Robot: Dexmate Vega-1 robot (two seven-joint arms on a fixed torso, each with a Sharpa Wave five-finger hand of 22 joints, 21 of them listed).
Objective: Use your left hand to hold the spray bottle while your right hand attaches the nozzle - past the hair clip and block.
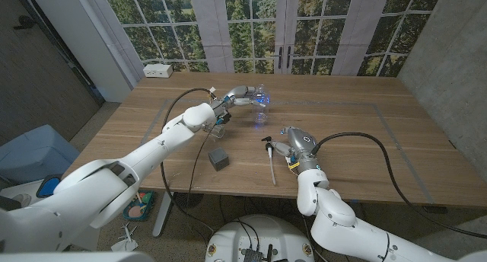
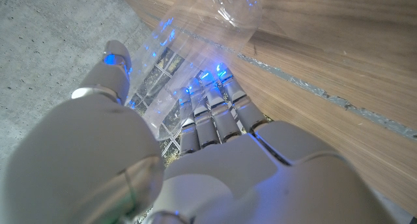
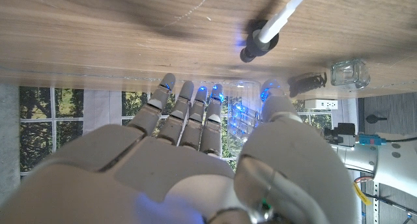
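Spray bottle [image 1: 260, 99], clear plastic, sits in the left robot hand [image 1: 237, 95], whose fingers wrap its body; in the left wrist view the bottle [image 2: 195, 55] lies across the fingers [image 2: 218, 103], lifted off the counter [image 1: 358, 132]. Nozzle [image 1: 270, 157], a black cap with a long white tube, lies on the counter just beside the right robot hand [image 1: 295, 144], on its inner side, touching nothing. That hand holds nothing, its fingers [image 3: 186, 113] spread apart. A dark block [image 1: 219, 157] lies nearer the robot than the left hand, and a dark hair clip [image 3: 306, 83] shows in the right wrist view.

Risks, as I judge them: the thin tube could roll or skid away under a clumsy pinch, and the slick bottle might twist in the left grip when the cap is pressed on, spoiling alignment.
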